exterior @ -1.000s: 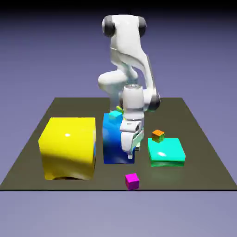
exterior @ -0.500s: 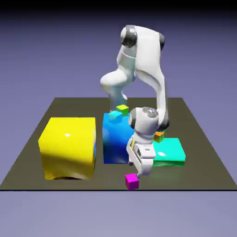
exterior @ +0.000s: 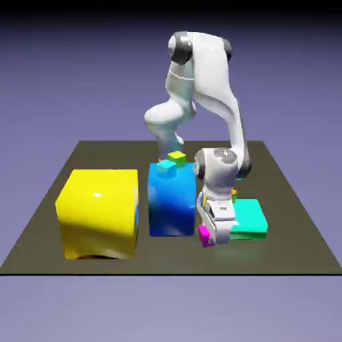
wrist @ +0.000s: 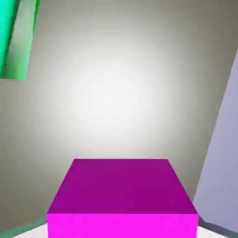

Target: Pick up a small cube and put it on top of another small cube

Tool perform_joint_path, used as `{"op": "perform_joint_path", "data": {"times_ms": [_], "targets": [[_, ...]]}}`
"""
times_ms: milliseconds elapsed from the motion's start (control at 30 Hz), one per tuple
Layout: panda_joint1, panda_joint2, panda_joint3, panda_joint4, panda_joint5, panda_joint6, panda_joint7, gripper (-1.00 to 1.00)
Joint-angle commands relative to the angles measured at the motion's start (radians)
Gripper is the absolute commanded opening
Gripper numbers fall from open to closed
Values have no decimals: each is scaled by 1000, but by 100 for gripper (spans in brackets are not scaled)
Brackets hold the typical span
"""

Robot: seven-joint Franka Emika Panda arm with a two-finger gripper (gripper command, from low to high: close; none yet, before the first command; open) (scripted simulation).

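Beneath the gripper (exterior: 208, 238), a dark olive-grey table (exterior: 294, 247), flat and matte, stretching wide to both sides of it and ending in a straight front edge just ahead. Behind and above the gripper, a plain blue-violet backdrop (exterior: 67, 80), shading to near black at the top. Seen along the gripper, the tabletop (wrist: 116, 102) lit pale grey, brightest in the middle, with a strip of backdrop (wrist: 223, 153) at the hand view's right.

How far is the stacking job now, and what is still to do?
Done: the hand is shut on the magenta cube, which fills the bottom of the hand view. In hand: carrying it, low beside the teal slab. Left: placing it on another small cube, perhaps the yellow-green cube on the blue block.
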Motion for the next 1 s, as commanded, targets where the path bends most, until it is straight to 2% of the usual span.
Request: {"op": "perform_joint_path", "data": {"times_ms": [0,600,667,867,900,967], "targets": [[-12,-34,36,-19,-8,-16,39,-100],[-227,-640,689,-356,-142,-324,732,-100],[-227,-642,690,-357,-142,-325,734,-100],[-267,-458,697,-425,-236,-81,806,-100],[-267,-458,697,-425,-236,-81,806,100],[-260,-491,696,-413,-219,-124,794,100]]}}
